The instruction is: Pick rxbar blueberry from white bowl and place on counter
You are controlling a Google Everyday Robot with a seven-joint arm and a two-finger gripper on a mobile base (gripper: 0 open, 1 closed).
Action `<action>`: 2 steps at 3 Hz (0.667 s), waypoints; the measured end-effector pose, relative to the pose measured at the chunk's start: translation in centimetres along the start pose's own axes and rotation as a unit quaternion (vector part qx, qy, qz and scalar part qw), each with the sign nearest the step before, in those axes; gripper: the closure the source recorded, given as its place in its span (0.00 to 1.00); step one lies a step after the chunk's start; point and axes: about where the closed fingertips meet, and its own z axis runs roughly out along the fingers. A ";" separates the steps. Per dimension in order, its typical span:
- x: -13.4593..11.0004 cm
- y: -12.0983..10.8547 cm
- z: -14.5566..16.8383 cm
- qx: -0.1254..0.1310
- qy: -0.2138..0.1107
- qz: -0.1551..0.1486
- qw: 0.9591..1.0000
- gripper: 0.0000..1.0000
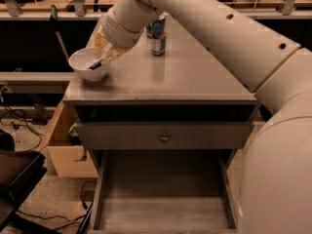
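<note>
The white bowl (84, 62) stands at the counter's (195, 77) front left corner. Inside it a dark sliver of the rxbar blueberry (96, 65) shows at the right side of the bowl; the rest is hidden by my hand. My gripper (105, 53) reaches down into the bowl from the right and sits directly over the bar. The cream-coloured arm stretches across the counter from the right side of the view.
Two drink cans (157, 35) stand at the back of the counter, just right of my wrist. Below the top are a shut drawer with a round knob (165, 137) and an open lower compartment (161, 199). A wooden box (63, 152) sits on the floor at left.
</note>
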 end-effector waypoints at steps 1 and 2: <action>0.0 0.0 0.3 -0.001 -0.003 -0.001 1.000 0.67; 0.0 0.1 0.8 -0.002 -0.010 -0.003 1.000 0.56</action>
